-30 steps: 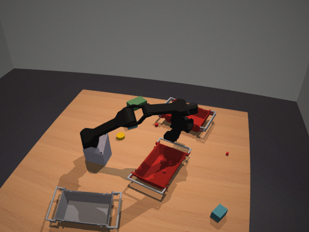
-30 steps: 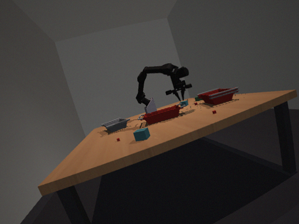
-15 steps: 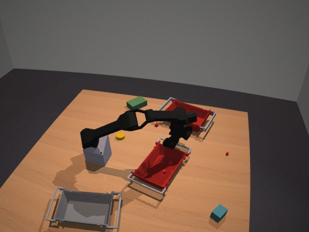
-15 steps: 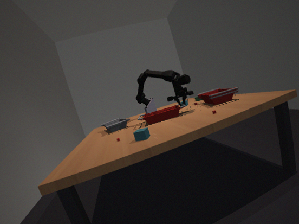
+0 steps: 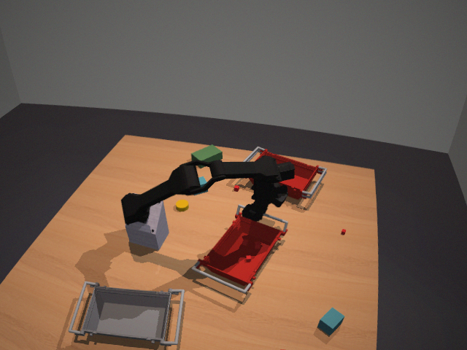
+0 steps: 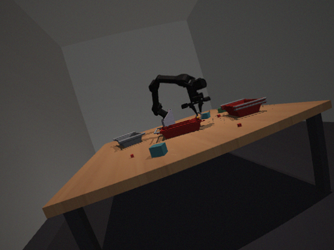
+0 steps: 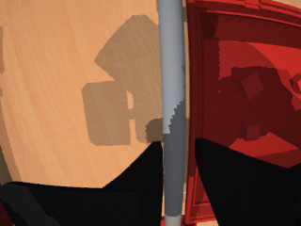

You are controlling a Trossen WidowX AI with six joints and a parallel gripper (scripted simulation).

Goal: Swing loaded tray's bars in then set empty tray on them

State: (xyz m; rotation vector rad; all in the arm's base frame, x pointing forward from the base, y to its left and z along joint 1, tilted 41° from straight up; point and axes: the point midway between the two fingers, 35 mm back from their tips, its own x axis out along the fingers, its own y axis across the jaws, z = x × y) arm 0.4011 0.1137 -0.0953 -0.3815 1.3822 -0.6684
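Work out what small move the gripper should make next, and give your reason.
Probably ease down a little, so the parted fingers straddle the far bar of the loaded red tray, before closing. In the wrist view the gripper has one fingertip on each side of that grey bar, with nothing gripped, and the bar lies swung outward, beyond the tray's rim.

The loaded red tray [image 5: 263, 259] [image 6: 181, 129] [image 7: 193, 118] stands upright, both bars outward; the empty red tray [image 5: 311, 181] [image 6: 243, 108] sits nearby

The robot has a chunky black arm [image 5: 176, 181] [image 6: 172, 79] with two black, pointy fingers [image 6: 195, 110] at its end.
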